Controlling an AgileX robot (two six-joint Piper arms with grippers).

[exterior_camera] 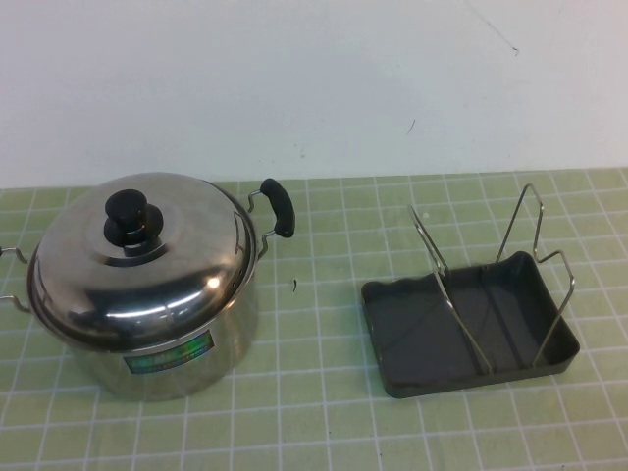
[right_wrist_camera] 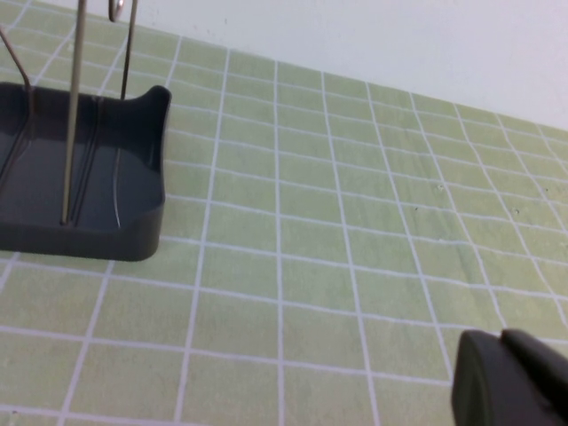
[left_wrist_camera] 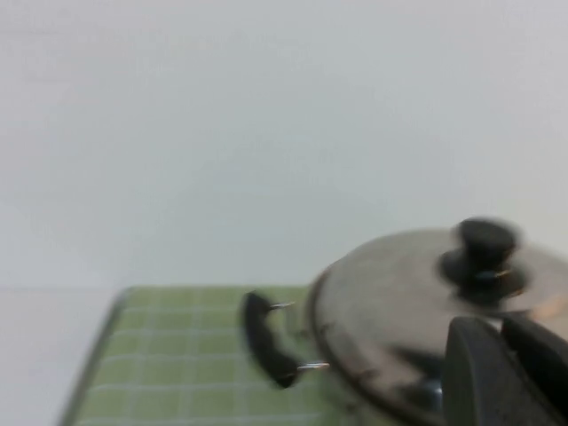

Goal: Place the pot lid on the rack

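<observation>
Pot lid (exterior_camera: 147, 260) shiny, domed, black knob.

The green gridded mat (exterior_camera: 324, 334) carries the pot (exterior_camera: 186, 358) at left and the rack (exterior_camera: 466, 329) well apart at right.

Pot lid (exterior_camera: 147, 260) on pot, rack (exterior_camera: 469, 324) beside
</observation>
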